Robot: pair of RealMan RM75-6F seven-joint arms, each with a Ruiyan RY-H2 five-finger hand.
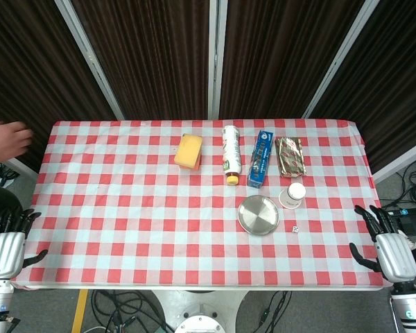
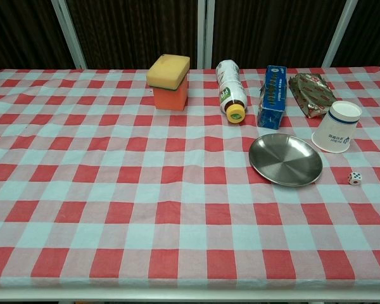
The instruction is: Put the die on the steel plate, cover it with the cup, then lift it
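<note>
on the worktop (image 2: 114, 209), the die (image 2: 354, 178) lies just right of the steel plate (image 2: 285, 159), the cup (image 2: 336, 126) upside down behind, handy for the right hand (image 1: 388, 244). both it and the left hand (image 1: 7, 243) rest empty, fingers apart, at the near corners.

Table (image 1: 125, 208) covered by a red-and-white checked cloth, its surface carrying eight items. Far row: a yellow sponge (image 2: 168, 68) stacked on an orange block (image 2: 171, 98), a white bottle (image 2: 230, 90) lying on its side with yellow cap toward the near edge, a blue carton (image 2: 272, 96) standing on its long edge, and a crumpled foil packet (image 2: 311, 93). Nearer row: a round steel plate (image 2: 285, 159), a paper cup (image 2: 337, 127) standing mouth-down just beside the plate's far right rim, and a small white die (image 2: 354, 178) on the cloth, apart from the plate's right edge
</note>
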